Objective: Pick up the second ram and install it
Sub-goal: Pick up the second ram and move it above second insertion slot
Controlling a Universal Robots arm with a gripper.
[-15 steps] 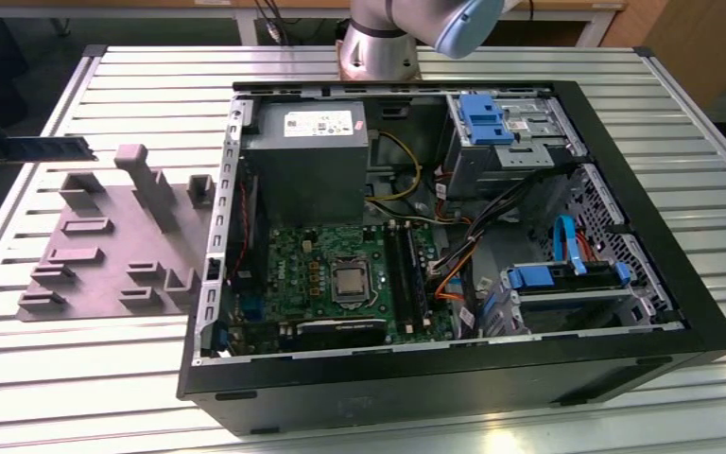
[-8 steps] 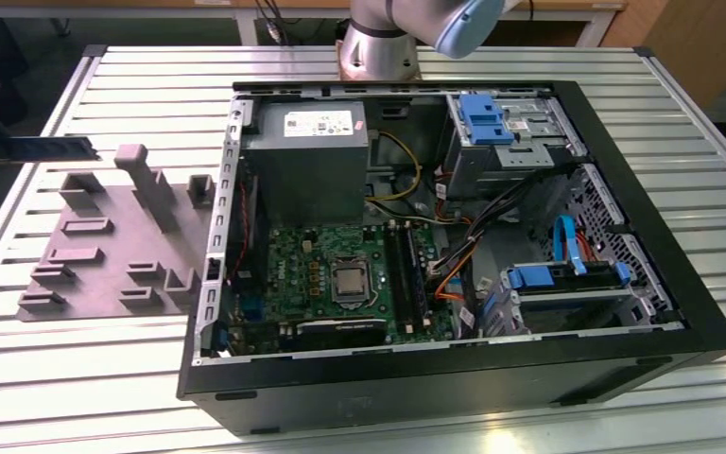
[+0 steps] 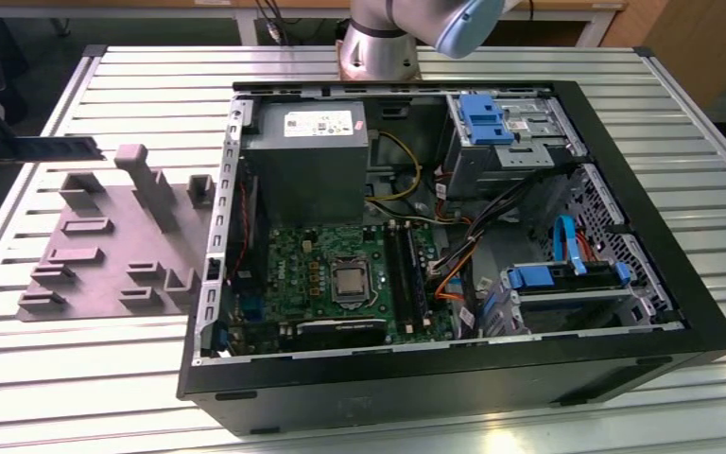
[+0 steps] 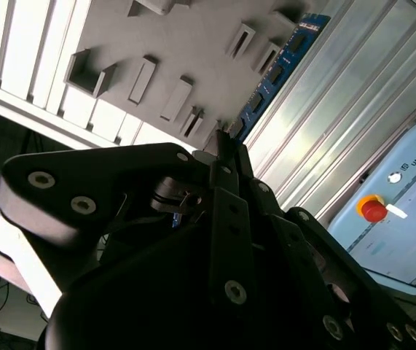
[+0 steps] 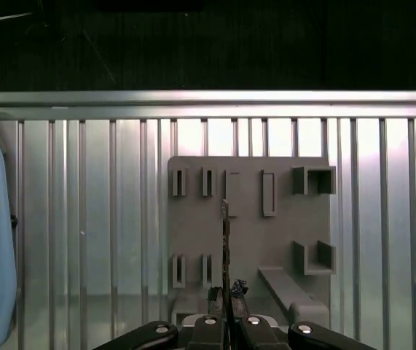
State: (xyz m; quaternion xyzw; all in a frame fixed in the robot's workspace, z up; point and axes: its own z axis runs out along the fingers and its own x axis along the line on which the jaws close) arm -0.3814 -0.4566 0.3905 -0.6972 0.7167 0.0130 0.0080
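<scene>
table (image 3: 86, 378): slatted metal; it carries the fixture plate.
computer case (image 3: 464, 388): black and open, lying just beside the fixture plate, on the exterior view's right of it.
fixture plate (image 3: 98, 255): mauve-grey, flat on the table, with raised blocks and slots.
gripper (image 5: 226, 293): over the fixture plate, at the side away from the computer case; the jaws are clenched on one end of the second ram (image 3: 54, 148).
second ram: held on its edge over the fixture plate, reaching out level from the jaws.
</scene>
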